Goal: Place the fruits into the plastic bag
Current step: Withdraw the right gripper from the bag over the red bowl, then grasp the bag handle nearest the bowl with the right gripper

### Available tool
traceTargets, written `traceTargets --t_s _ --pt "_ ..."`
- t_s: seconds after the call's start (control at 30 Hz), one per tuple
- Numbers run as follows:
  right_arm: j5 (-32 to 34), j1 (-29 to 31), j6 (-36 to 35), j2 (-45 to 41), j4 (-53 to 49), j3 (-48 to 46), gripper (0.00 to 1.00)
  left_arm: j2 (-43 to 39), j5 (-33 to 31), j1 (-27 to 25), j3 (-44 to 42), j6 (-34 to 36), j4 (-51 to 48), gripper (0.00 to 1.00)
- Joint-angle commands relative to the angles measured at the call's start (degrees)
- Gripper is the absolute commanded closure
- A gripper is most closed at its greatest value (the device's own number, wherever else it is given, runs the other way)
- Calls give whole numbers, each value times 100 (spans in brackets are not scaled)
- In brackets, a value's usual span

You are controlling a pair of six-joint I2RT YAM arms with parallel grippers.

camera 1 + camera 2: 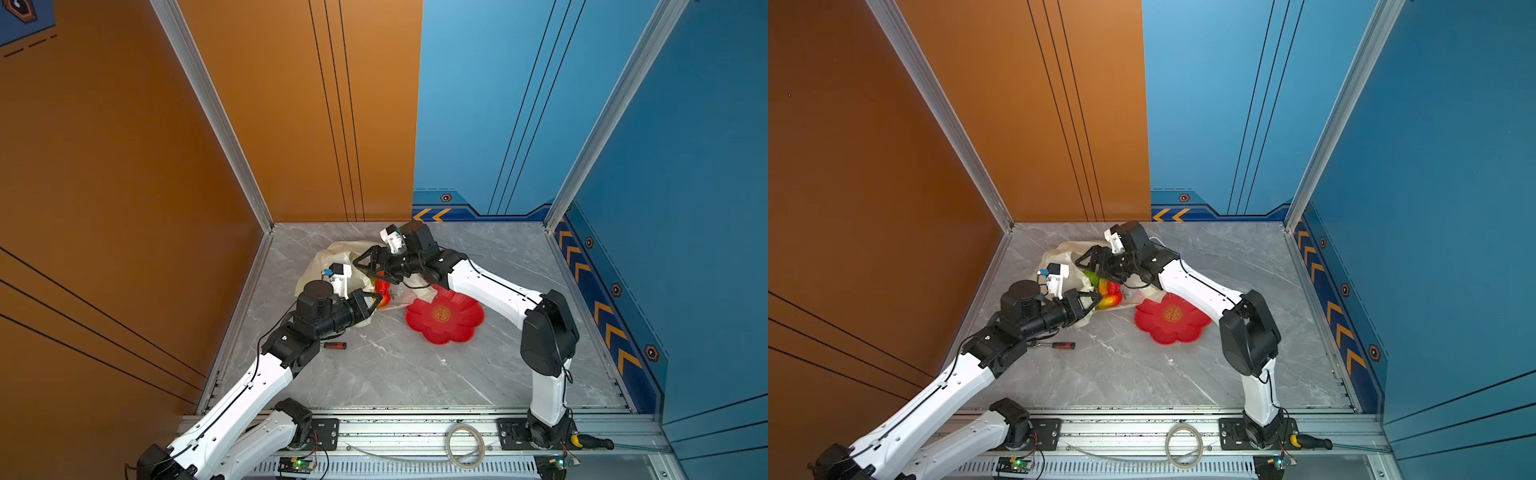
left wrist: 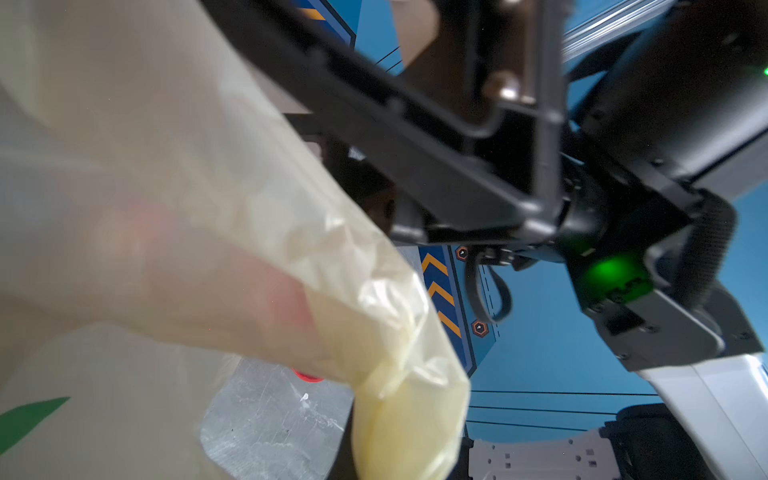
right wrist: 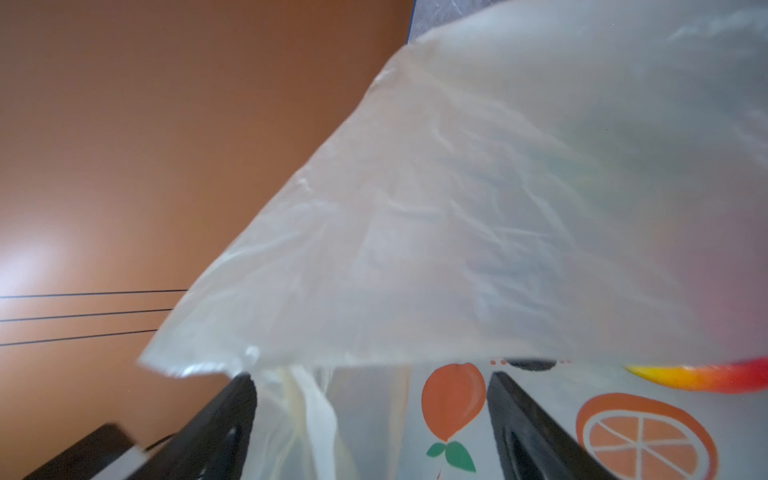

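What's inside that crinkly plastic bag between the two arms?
Toy fruits show in the plastic bag's open mouth: one green, one red, one yellow-orange. Anything deeper is hidden by the cloudy plastic.

The mouth of the plastic bag is offering little room. The left gripper, pinching the bag's rim, and the right gripper, jaws spread, are crowding it from both sides, and the fruits are filling the gap between them. In the right wrist view a sheet of the bag's film is hanging just ahead of the spread fingers. The red flower-shaped dish is blocking the tabletop just right of the bag, partly under the right arm. A screwdriver is lying beside the left arm. Elsewhere the grey marble tabletop is lying open — the whole near half and the far right corner.
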Motion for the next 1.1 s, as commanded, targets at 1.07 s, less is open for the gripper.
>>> traceTargets --t_s 1.07 --pt "4935 847 -3507 -1996 -4597 -695 0 -457 317 250 -133 85 -113 100"
